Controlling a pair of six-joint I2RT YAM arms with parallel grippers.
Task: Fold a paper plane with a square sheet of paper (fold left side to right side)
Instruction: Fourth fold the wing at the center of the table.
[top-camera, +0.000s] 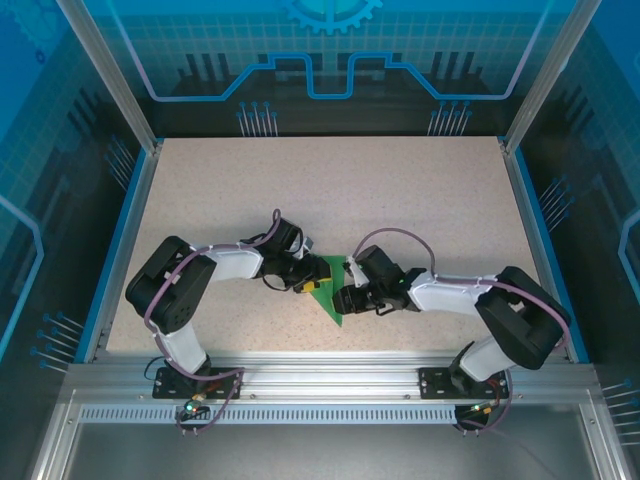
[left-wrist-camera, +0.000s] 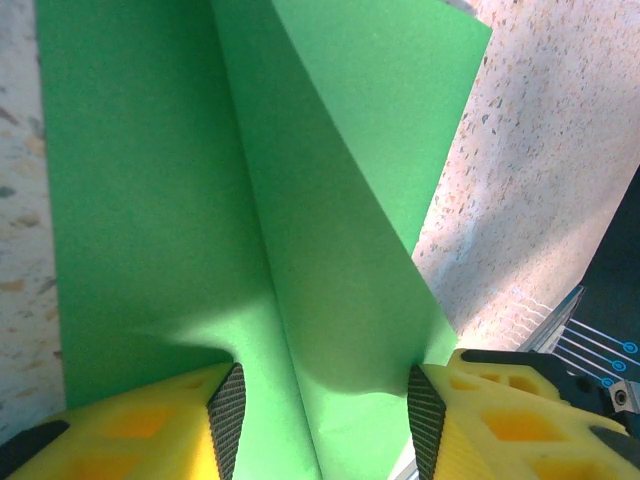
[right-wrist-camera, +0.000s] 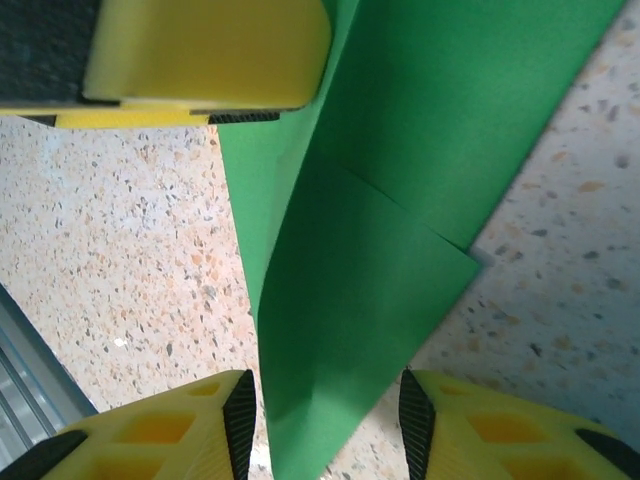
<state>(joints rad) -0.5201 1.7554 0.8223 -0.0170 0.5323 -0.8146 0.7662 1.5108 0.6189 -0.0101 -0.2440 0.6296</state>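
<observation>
Looking down from above, I see both my arms bent in to the middle of the speckled bench (top-camera: 420, 200), where the green sheet of paper (top-camera: 335, 312) lies partly folded between my left tool (top-camera: 312, 283) and my right tool (top-camera: 345, 298), its bare end narrowing to a point towards the near edge. That outline can't be fully read from the overhead view alone, as my wrists cover most of the sheet there. My left wrist camera gives what the top view hides: the left tool (left-wrist-camera: 325, 410) is released, its yellow fingers (left-wrist-camera: 150, 430) standing apart with black ribbed pads on either side of a lighter flap of the paper (left-wrist-camera: 150, 200), which lifts off the darker flat layer along a long straight crease running away from me. My right wrist camera shows the right tool (right-wrist-camera: 325, 420) also released, its jaws spread to either side of a narrow end of the paper (right-wrist-camera: 400, 150), nothing pinched. Here one layer overlaps another along a slanted straight edge, and a yellow finger of the left tool (right-wrist-camera: 200, 50) sits at the far edge of the sheet, with bare bench (right-wrist-camera: 150, 250) to each side
</observation>
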